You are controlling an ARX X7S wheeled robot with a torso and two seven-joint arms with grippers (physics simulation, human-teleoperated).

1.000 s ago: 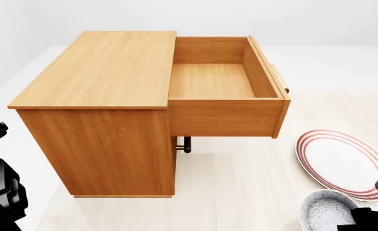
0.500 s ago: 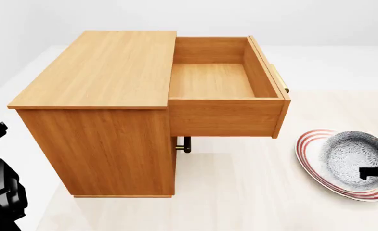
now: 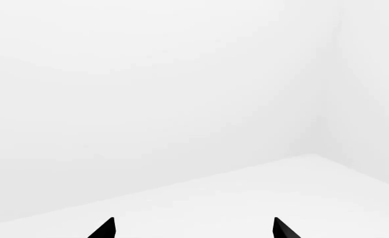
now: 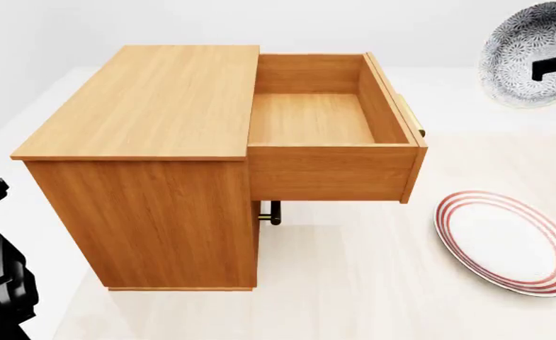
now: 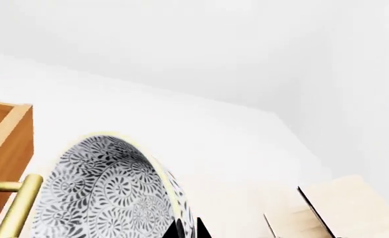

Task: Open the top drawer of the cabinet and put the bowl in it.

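Bowl (image 4: 528,57) in my right gripper (image 5: 186,230), held up in the air, tipped on edge so its patterned inside faces the head camera, up at the far right, beyond and to the right of the top drawer (image 4: 320,117). My two dark fingertips pinch its rim, one on each side of the wall, as the right wrist view shows close up. That drawer stands pulled well out of the cabinet (image 4: 155,156), its shallow wooden box bare inside, its brass handle (image 5: 16,208) showing just beside the bowl in the wrist view. One lower drawer's handle (image 4: 272,212) peeks out under the open box. On the pale floor to the right of the cabinet lies the white plate (image 4: 504,241) with red rings, well below the bowl in the head view. My left gripper (image 3: 193,229) has its two tips spread apart with nothing between them, facing white walls.
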